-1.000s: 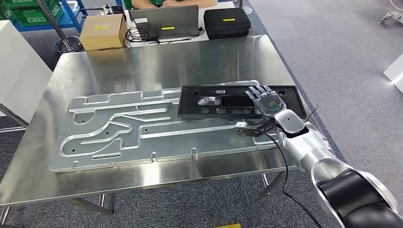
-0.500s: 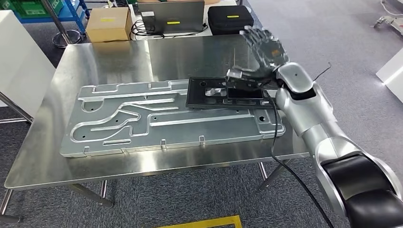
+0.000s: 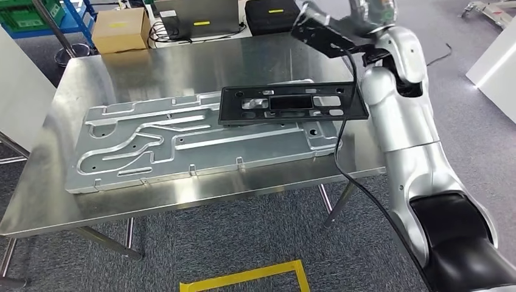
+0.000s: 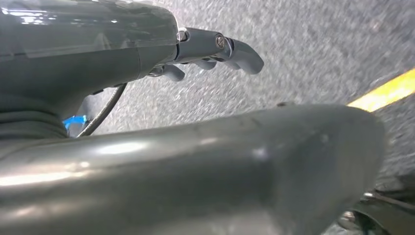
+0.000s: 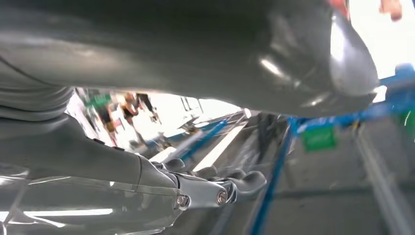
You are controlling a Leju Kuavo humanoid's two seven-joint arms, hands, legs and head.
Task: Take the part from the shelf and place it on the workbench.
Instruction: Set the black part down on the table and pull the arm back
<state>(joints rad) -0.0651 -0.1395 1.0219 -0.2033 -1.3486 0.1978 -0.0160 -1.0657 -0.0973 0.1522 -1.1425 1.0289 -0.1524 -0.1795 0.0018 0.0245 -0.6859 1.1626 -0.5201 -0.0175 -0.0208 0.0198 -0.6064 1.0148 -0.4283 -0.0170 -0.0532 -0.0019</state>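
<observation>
On the left of the counter (image 3: 79, 207), a brushed steel top with a soft sheen, lies a long aluminium plate (image 3: 152, 146), flat and milled with winding channels, rounded pockets and small holes. Its right end carries the part (image 3: 292, 104): a black rectangular frame, matt like moulded plastic, with several cut-out windows and a raised rim. It lies flat, partly on the plate and partly over bare steel, near the counter's right edge. Judging by this, the placing looks done, and the step in hand is pulling the arm clear.

To do that well, the arm should go up and away from the part, keeping the dangling black cable (image 3: 347, 164) from dragging across the frame, since a light plastic piece would slide easily on smooth metal.

The right hand (image 5: 215, 188), seen from its own wrist, holds nothing; its dark fingers lie loosely bent, and I cannot say for sure whether they are spread or curled. From the head it is high at the far right, above the part and well apart from it. The left hand (image 4: 210, 46) hangs over grey carpet with nothing in it, fingers lightly curled; open or closed, I cannot tell.

Behind the counter sit a cardboard box (image 3: 118, 29), a laptop (image 3: 195, 15) and a black case (image 3: 271, 15).
</observation>
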